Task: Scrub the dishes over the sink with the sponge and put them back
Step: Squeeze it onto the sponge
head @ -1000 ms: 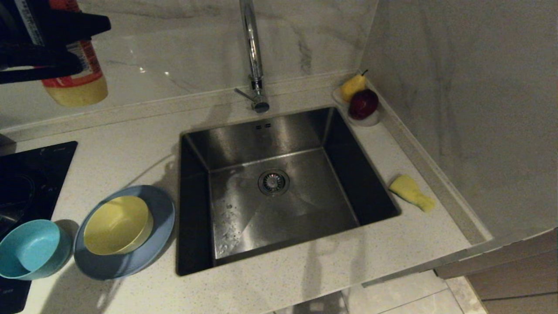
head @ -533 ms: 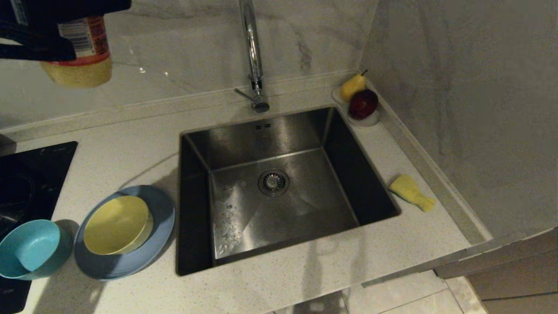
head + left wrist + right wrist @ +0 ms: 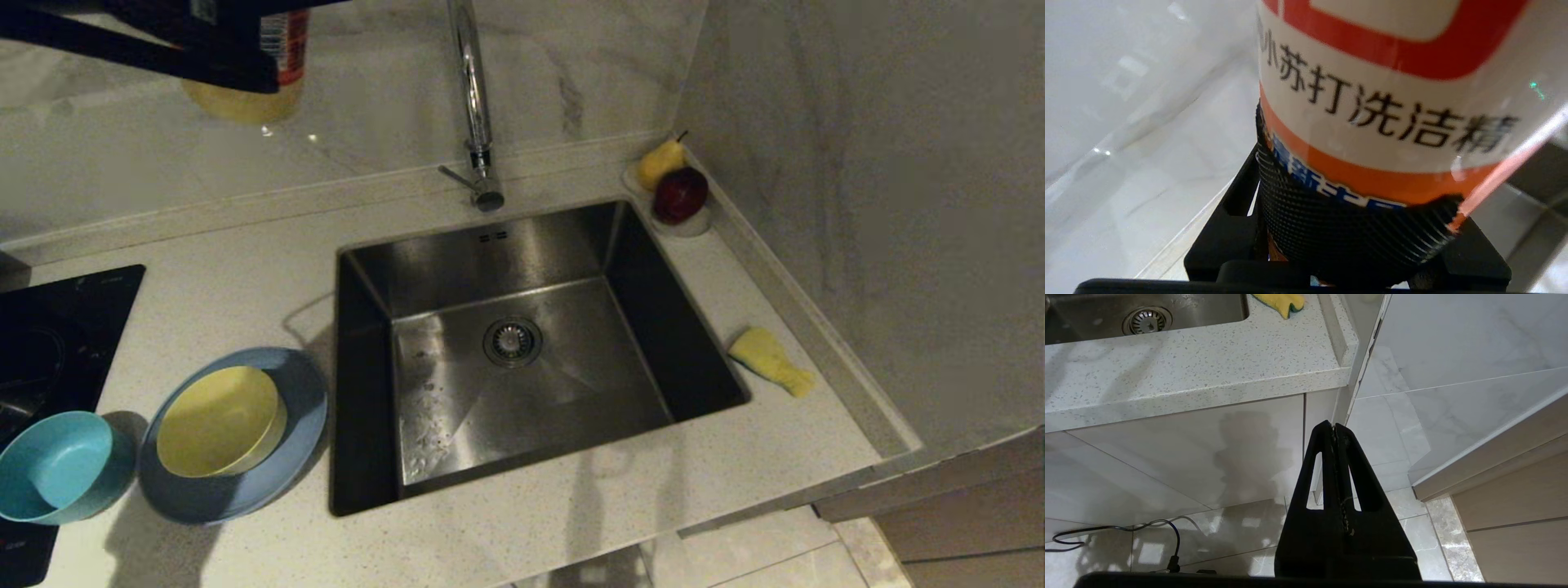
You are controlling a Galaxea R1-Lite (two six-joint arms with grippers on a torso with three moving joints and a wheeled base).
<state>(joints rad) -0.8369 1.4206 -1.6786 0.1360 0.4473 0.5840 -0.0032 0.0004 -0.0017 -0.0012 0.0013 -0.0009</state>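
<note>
Left claw (image 3: 1355, 245) pinches the detergent bottle (image 3: 1384, 106) — right claw (image 3: 1336, 428) pressed together, parked.

My left pincer (image 3: 1355, 245): matte black, fingers (image 3: 1331, 241) w/ fine ribbed, cross-hatched grip pads, blocky black brackets at base either side. My right pincer (image 3: 1334, 430): same black plastic, two long tapering fingers, each w/ a slim triangular cut-out, toothed edges along the inner seam. Black housing bar behind both.

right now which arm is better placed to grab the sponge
Right. The sponge lies right of the sink, the right gripper is shut and empty, and the left gripper holds the detergent bottle.
</note>
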